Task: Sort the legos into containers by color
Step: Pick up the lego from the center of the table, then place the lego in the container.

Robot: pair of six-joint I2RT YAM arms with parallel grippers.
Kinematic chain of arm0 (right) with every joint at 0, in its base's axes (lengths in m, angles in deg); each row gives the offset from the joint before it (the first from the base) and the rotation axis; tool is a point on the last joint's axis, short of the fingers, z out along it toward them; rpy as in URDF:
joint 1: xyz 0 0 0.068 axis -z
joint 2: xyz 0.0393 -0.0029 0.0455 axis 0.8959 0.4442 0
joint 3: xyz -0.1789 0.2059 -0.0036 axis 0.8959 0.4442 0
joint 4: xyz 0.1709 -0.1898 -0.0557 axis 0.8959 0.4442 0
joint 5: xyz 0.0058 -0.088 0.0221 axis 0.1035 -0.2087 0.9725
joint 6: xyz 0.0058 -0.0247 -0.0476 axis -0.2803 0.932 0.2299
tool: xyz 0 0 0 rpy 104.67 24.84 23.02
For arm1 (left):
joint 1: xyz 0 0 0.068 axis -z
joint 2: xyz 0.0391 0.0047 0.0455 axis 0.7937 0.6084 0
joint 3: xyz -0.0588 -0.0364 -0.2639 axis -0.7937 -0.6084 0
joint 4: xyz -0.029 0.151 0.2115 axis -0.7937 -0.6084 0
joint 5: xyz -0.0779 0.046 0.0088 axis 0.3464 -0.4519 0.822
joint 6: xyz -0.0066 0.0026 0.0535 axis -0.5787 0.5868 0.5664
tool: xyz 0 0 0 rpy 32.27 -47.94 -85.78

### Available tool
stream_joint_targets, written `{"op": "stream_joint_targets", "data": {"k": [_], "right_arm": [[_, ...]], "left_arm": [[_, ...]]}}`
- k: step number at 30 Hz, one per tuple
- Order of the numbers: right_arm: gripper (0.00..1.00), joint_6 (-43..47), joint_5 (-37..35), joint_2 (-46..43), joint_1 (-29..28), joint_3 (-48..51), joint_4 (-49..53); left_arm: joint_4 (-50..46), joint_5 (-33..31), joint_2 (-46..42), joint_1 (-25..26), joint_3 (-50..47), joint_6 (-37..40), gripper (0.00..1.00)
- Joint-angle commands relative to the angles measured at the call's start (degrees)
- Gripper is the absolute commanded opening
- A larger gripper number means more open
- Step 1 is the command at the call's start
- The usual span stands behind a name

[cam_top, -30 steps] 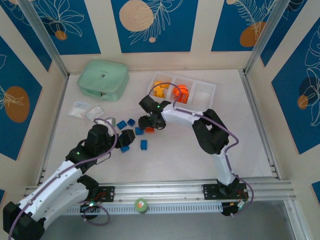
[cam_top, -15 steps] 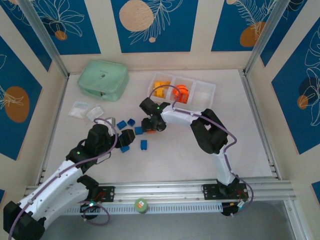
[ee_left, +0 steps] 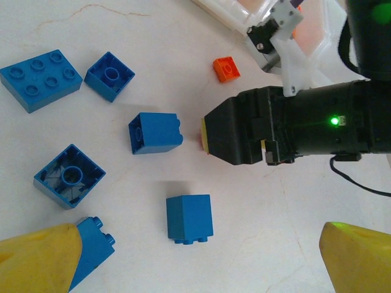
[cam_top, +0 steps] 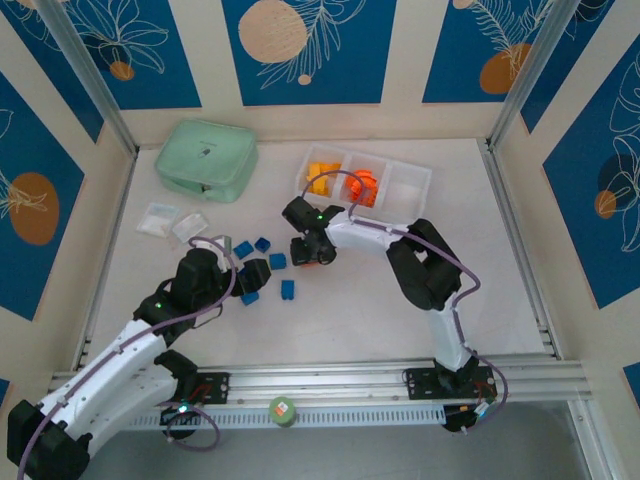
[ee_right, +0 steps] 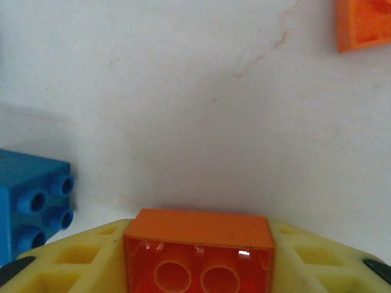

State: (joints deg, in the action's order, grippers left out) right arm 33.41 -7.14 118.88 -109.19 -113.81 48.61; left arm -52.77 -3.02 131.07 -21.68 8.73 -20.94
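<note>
My right gripper [ee_right: 198,227] is shut on a red-orange lego [ee_right: 198,256] held between its yellow fingers [ee_right: 73,256], just above the table. In the top view that gripper [cam_top: 308,252] sits below the tray [cam_top: 430,178]. The tray's left container holds yellow-orange legos [cam_top: 322,175] and the middle one holds red-orange legos [cam_top: 362,185]. My left gripper [ee_left: 195,262] is open above a blue lego [ee_left: 189,218]. Several more blue legos [ee_left: 156,132] lie around it. A small orange piece [ee_left: 226,69] lies on the table near the right gripper.
A mint green box [cam_top: 205,158] stands at the back left, with two clear bags [cam_top: 160,220] in front of it. The tray's right compartment [cam_top: 405,190] holds nothing. A blue lego [ee_right: 30,201] lies left of my right fingers.
The right gripper's jaws have closed on the red-orange lego and shifted slightly right and toward the front. The left arm has stayed where it was.
</note>
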Motion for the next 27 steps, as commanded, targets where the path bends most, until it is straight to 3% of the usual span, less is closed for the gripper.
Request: {"op": "stream_joint_targets", "data": {"k": [1, 12, 20, 27], "right_arm": [[0.47, 0.60, -0.29, -6.93, 1.18, 1.76, 0.83], [0.42, 6.23, -1.69, -14.10, 12.69, -0.28, 2.35], [0.42, 9.98, -3.36, -7.16, 22.55, -10.27, 1.17], [0.42, 13.43, -2.46, 3.67, 26.26, -23.04, 2.15]], "left_arm": [[1.96, 1.70, 0.81, -0.88, -0.20, -0.83, 0.99], [6.93, 6.34, 10.52, -0.84, 4.31, 0.59, 0.99], [11.32, 8.65, 19.27, -0.88, 8.54, 1.35, 0.99], [12.72, 9.14, 24.26, -0.88, 12.25, 2.45, 0.99]]}}
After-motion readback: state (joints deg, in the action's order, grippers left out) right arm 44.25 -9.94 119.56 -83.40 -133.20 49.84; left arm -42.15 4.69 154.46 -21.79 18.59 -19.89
